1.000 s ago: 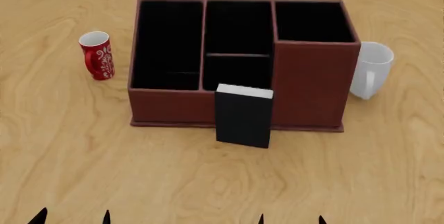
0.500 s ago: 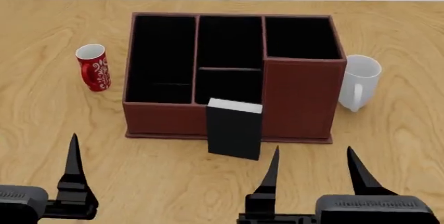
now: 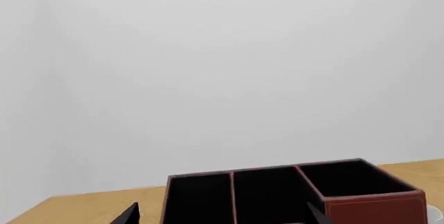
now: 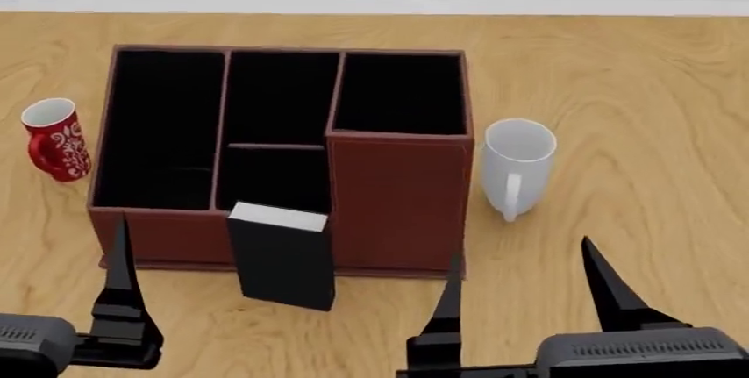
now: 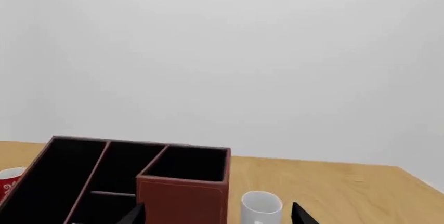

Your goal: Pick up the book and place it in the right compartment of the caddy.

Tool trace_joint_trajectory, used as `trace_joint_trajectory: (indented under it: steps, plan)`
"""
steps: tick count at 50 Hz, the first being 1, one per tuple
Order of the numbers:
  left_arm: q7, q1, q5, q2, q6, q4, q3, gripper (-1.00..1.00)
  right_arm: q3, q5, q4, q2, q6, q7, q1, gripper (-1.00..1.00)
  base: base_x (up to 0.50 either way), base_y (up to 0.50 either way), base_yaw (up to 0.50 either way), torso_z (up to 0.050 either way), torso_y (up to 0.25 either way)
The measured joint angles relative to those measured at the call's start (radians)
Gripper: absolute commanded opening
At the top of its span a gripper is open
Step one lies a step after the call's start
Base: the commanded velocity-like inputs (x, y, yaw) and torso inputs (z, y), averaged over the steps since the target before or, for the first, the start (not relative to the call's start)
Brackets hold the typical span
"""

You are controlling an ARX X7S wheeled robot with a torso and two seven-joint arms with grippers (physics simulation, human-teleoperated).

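Note:
The black book with a white page edge stands upright against the front low wall of the reddish-brown caddy. The right compartment is the tall square black well, and nothing shows in it. My right gripper is open and empty, in front of the caddy's right end and nearer than the book. It also shows in the right wrist view. My left gripper is open and empty; one of its fingers shows left of the book. The book is out of both wrist views.
A white mug stands just right of the caddy, also in the right wrist view. A red patterned mug stands left of it. The wooden table stretches on to the right, with its far edge behind the caddy.
Both grippers rose into the head view, jaws spread. Since half a second ago the caddy, book and mugs have shifted left in that view; the right gripper now sits right of the book.

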Motion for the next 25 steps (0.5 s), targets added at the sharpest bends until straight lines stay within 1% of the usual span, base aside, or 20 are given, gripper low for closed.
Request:
trace_joint_trajectory:
  steps: [1,25]
  plan:
    - [-0.002,0.0,-0.001,-0.001,0.001,0.001,0.0,1.0,-0.001,0.002,-0.001,0.001,0.0,-0.001,0.0,1.0,0.43,-0.3,0.0,0.038,0.0]
    - [-0.053,-0.011,0.003,-0.017,-0.007,0.009,0.002,1.0,-0.024,0.011,-0.011,0.021,0.006,0.014,0.004,1.0,0.41,-0.33,0.0,0.0,0.0]
